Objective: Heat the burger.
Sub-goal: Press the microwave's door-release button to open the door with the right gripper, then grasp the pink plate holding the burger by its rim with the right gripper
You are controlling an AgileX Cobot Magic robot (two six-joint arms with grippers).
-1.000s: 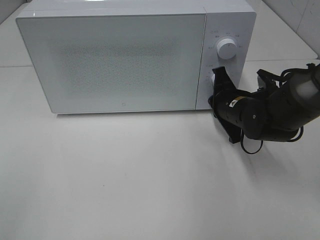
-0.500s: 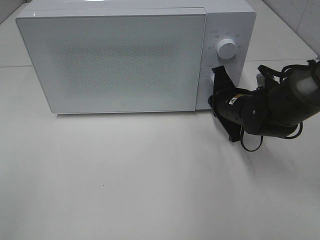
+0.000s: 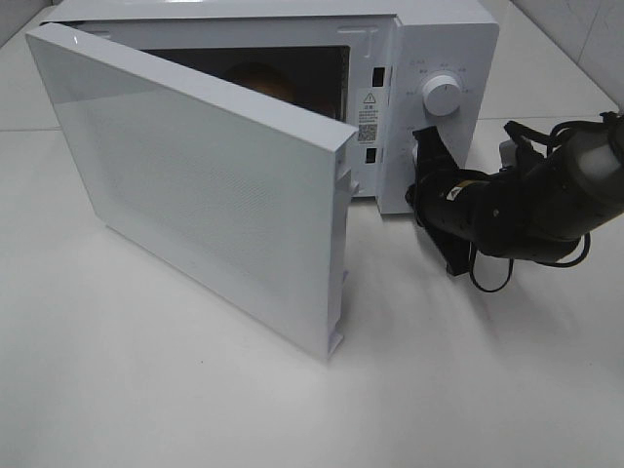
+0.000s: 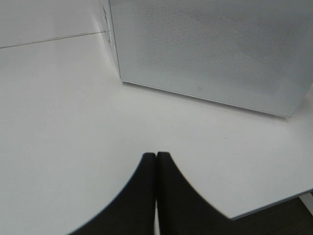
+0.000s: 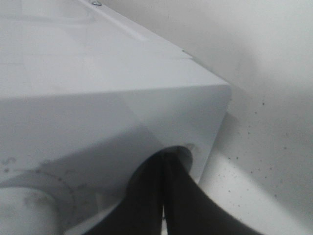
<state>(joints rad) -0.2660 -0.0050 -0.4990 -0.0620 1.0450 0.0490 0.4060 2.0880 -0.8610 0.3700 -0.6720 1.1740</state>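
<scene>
The white microwave (image 3: pixel 439 34) stands at the back of the table with its door (image 3: pixel 195 195) swung open towards the front. Inside the dark cavity the golden-brown top of the burger (image 3: pixel 261 80) shows; the rest of it is hidden behind the door. My right gripper (image 3: pixel 422 148) is shut, with its tips against the lower part of the control panel, below the round knob (image 3: pixel 442 96). In the right wrist view the shut fingertips (image 5: pixel 165 157) press at a small button (image 5: pixel 187 149). My left gripper (image 4: pixel 156 156) is shut and holds nothing, above the table facing the door (image 4: pixel 210 49).
The open door juts out over the middle of the white table (image 3: pixel 146 390). The right arm (image 3: pixel 526 210) lies low beside the microwave's right side. A table edge (image 4: pixel 274 208) shows in the left wrist view.
The microwave door, closed in both earlier frames, has swung open towards the front and shows the burger inside. The right gripper stays at the control panel.
</scene>
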